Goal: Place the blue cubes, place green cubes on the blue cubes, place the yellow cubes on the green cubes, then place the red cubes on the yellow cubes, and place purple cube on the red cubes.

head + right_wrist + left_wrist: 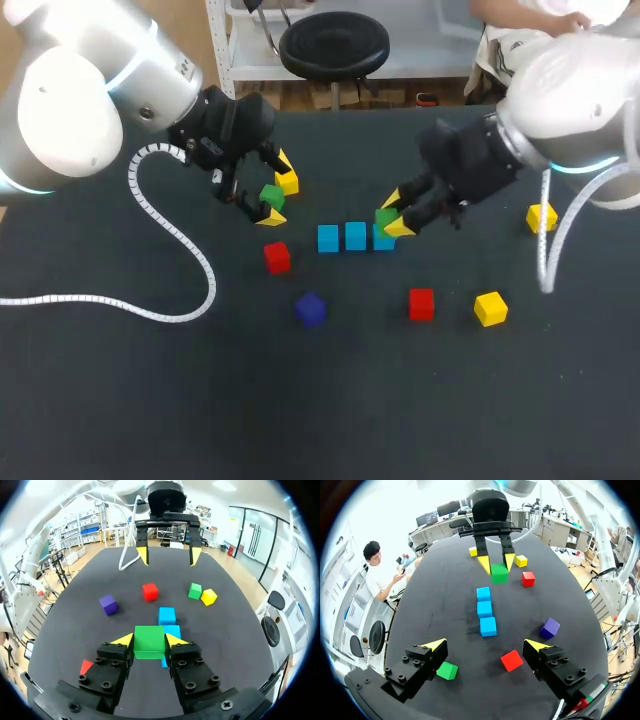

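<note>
Right claw (149, 639) around green cube (149, 645), over half-hidden blue cube (175, 631)

On the dark table (120, 400), three blue cubes (328, 238) (355, 236) (379, 240) are lined in a row. Scattered around are two red cubes (277, 257) (421, 303), a purple cube (310, 308) and three yellow cubes (490, 308) (542, 217) (288, 182), the last just beside a green cube (271, 196).

Three blue cubes (355, 237) are set in a close row at the middle of the tabletop (150, 400). A green cube (386, 216) is gripped level in the right pincer (150, 640) over the row's right end. A second green cube (271, 196) is seen left of the row, just beside a yellow cube (288, 182). A red cube (277, 257) and a purple cube (310, 308) are found nearer the front. A second red cube (421, 303) and a second yellow cube (490, 308) are placed to the right, near each other. A third yellow cube (541, 217) is set farther right.
</note>
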You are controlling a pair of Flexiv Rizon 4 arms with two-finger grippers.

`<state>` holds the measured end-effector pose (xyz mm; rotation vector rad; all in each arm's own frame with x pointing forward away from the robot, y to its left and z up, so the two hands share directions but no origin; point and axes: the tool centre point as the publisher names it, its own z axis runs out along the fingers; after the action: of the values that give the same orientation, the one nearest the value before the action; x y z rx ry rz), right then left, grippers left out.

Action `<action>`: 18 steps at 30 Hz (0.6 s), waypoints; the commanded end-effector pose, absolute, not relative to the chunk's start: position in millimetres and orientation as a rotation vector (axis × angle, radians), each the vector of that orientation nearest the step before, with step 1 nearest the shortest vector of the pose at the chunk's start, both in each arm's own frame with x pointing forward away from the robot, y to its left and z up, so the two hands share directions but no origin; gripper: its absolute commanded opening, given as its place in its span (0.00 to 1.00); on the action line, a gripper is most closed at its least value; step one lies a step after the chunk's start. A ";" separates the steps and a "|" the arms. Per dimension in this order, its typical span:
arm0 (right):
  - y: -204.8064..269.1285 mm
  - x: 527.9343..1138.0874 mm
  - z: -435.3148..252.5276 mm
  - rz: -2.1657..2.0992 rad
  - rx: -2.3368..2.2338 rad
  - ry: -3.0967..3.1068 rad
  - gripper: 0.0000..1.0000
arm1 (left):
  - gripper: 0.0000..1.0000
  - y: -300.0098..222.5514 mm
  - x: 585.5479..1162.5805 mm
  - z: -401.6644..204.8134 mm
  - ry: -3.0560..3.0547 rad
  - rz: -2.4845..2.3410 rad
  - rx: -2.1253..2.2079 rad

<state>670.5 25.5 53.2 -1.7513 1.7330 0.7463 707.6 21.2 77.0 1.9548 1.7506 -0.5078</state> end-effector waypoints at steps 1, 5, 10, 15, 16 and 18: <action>37.2 671.2 44.7 0.743 -1.752 1.754 0.00 | 1.00 21.3 709.7 76.7 1.749 -0.512 1.959; 42.1 676.3 36.4 0.754 -1.744 1.771 0.00 | 1.00 21.3 709.7 76.7 1.749 -0.512 1.959; 39.1 690.3 27.5 0.759 -1.727 1.793 0.00 | 1.00 21.3 709.7 76.7 1.749 -0.512 1.959; 39.7 693.4 28.9 0.754 -1.724 1.789 0.00 | 1.00 21.3 709.7 76.7 1.749 -0.512 1.959; 40.0 694.0 28.6 0.755 -1.726 1.788 0.00 | 1.00 21.3 709.7 76.7 1.749 -0.512 1.959; 40.0 695.0 28.3 0.755 -1.727 1.788 0.00 | 1.00 21.3 709.7 76.7 1.749 -0.512 1.959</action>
<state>692.4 39.3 28.6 -1.7246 1.7870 0.7515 707.6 21.2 77.0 1.9548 1.7506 -0.5077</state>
